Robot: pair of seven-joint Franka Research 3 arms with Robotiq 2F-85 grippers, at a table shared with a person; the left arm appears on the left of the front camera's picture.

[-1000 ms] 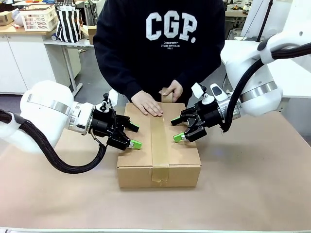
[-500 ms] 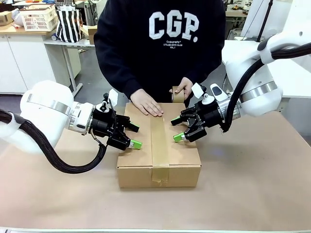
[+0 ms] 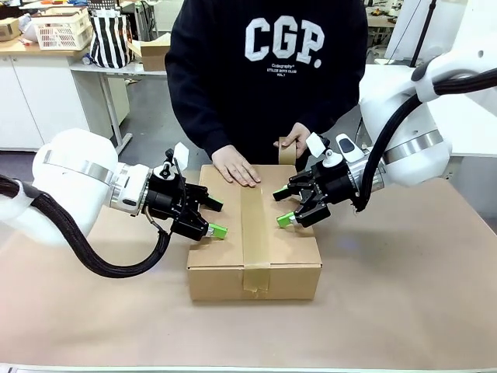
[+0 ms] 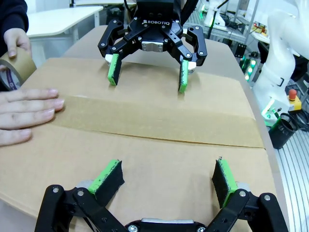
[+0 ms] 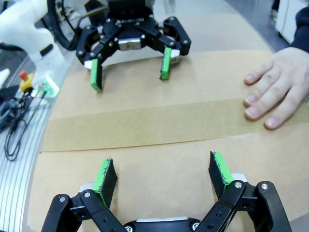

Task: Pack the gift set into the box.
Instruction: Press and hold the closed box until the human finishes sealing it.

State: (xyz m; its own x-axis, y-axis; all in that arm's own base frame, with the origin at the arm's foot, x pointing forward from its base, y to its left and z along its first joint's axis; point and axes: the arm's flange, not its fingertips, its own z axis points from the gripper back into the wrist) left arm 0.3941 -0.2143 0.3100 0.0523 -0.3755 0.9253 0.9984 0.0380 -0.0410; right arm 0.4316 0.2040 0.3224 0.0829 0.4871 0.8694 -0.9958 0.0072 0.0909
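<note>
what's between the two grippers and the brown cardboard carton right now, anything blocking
Nothing visible does. The left gripper and right gripper sit open on the taped-shut brown cardboard carton; the person's hand lies at its far edge.

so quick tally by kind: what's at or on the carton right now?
Cardboard cartons: 1
Tape rolls: 1
Person's hands: 2
Grippers, both with jaws open: 2
Total: 6

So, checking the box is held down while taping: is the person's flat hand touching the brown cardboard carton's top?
Touching. In the front view the hand lies palm-down on the carton; the right wrist view shows fingertips pressed against it.
</note>
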